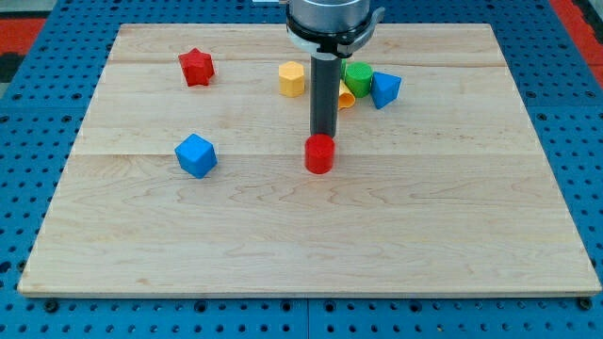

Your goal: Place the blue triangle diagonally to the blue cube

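Observation:
The blue triangle [384,88] lies near the view's top, right of centre, touching a green block [357,77]. The blue cube [196,155] sits at the view's left of centre, far from the triangle. My rod comes down from the top centre and my tip [323,136] ends just above a red cylinder [319,154] in the view, at or very near its far edge. The tip is well left of and below the blue triangle, and far right of the blue cube.
A red star [197,67] lies at the upper left. A yellow hexagonal block [292,79] sits left of the rod. A small yellow-orange piece [346,98] peeks out right of the rod, under the green block. The wooden board [311,235] rests on a blue pegboard.

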Motion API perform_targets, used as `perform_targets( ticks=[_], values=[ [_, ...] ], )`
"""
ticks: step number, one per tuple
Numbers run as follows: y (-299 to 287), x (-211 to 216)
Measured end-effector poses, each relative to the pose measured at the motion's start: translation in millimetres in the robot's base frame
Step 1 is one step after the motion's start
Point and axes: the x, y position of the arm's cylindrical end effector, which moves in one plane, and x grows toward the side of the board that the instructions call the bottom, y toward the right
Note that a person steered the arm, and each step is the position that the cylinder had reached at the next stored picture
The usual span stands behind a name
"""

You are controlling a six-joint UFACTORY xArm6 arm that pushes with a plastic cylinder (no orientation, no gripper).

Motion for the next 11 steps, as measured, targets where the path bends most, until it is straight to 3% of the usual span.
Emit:
perform_targets(
  ticks=[1, 3, 4, 5, 6, 7, 10, 11],
  values=[
    [54.0, 10.2],
    [-61.9, 23.4],
    [-7.2, 11.4],
    [95.2, -19.9],
    [107.2, -74.3],
    [104.3, -105.2],
    [2.0, -75.2],
    [31.6, -73.7]
  ],
)
